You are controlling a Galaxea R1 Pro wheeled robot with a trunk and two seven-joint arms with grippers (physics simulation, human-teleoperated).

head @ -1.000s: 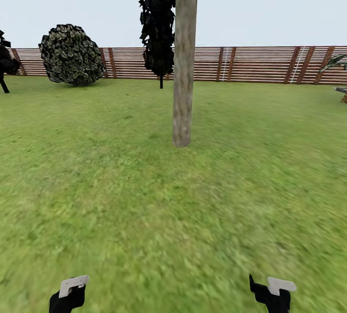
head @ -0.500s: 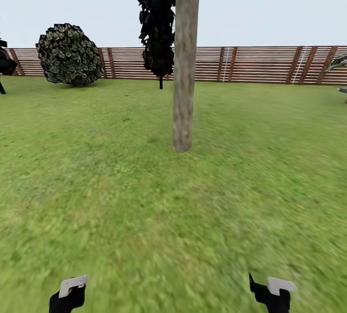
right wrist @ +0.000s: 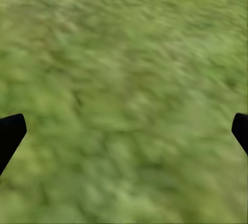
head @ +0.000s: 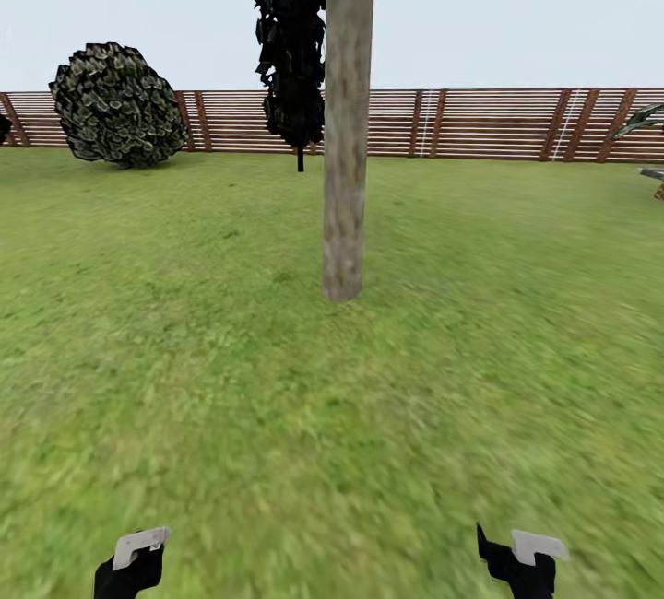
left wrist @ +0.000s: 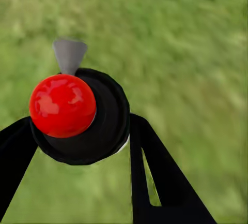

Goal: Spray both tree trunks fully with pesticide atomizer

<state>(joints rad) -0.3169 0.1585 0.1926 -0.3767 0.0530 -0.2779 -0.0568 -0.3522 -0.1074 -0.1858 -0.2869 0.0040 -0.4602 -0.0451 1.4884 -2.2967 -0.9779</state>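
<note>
- Head view is showing the tree trunk (head: 347, 120) standing straight ahead on the lawn (head: 277, 396), some way off, with the slatted fence (head: 498, 124), a round bush (head: 115, 104) and a thin black conifer (head: 293, 46) behind it.
- Left wrist view is showing the pesticide atomizer (left wrist: 77, 115) sitting between the left gripper (left wrist: 77, 131) fingers, which are clamping its dark body; the red cap and a grey nozzle are facing the camera, with grass beneath.
- Right gripper (right wrist: 124, 131) is hanging spread wide with nothing in it, only lawn between its fingertips.
- No white specks are showing on the bark, so I judge spraying is not yet begun and the step in hand is closing in on the trunk.
- To do this well, the base should be rolling nearer and stopping with the trunk within the left arm's reach but not touching it.
- The nozzle should then be turning toward the bark, and coverage should be working from low to high and round the sides.
</note>
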